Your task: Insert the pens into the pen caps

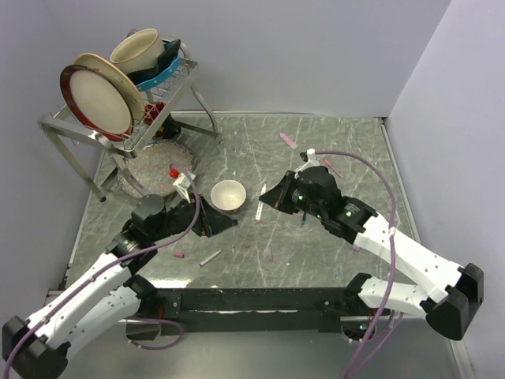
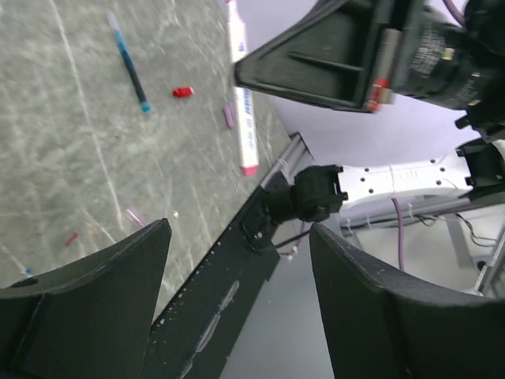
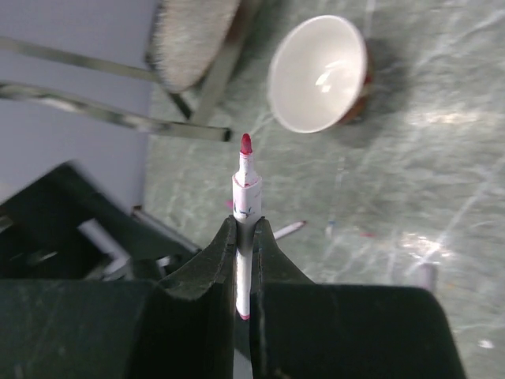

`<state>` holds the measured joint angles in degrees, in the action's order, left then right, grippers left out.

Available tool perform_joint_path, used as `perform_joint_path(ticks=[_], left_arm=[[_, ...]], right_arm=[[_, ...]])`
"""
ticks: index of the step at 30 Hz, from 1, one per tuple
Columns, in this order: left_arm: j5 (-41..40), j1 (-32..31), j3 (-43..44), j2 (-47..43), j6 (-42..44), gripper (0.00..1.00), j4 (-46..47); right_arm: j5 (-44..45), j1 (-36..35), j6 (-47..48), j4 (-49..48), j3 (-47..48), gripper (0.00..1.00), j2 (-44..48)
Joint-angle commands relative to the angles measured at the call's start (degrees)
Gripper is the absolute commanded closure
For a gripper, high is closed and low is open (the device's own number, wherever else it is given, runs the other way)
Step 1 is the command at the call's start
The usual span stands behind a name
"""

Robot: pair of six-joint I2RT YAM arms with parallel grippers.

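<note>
L gripper (image 2: 237, 237) jaws wide apart. R gripper (image 2: 260, 67) up top pinches white pen (image 2: 246, 126), pink end down. Blue pen (image 2: 130, 67), red cap (image 2: 183, 91) lie on table (image 2: 63, 158).

white bowl (image 1: 228, 195) near a loaded dish rack (image 1: 180, 77).

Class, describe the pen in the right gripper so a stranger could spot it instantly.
Find the small white bowl mid-table. Just right of it, the right gripper clamps a white pen. Unlike the loose pens lying about, it is held, its red tip uncapped.
</note>
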<state>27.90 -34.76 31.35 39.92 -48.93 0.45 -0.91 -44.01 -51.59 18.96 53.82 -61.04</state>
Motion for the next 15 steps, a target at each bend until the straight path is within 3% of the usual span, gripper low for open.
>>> perform_joint_path(ticks=[1,7,15], left_arm=[[5.9,-0.4,-0.7,3.2,-3.9,0.24,13.3],[7.6,-0.7,1.5,9.5,-4.7,0.25,19.3],[8.8,-3.1,2.7,14.5,-4.8,0.33,21.6]], right_arm=[[0.8,-2.4,-3.1,-2.5,1.5,1.0,1.8],[0.8,-5.0,-4.9,-3.8,2.4,1.0,2.5],[2.8,-6.8,-6.3,-4.6,3.3,1.0,3.1]])
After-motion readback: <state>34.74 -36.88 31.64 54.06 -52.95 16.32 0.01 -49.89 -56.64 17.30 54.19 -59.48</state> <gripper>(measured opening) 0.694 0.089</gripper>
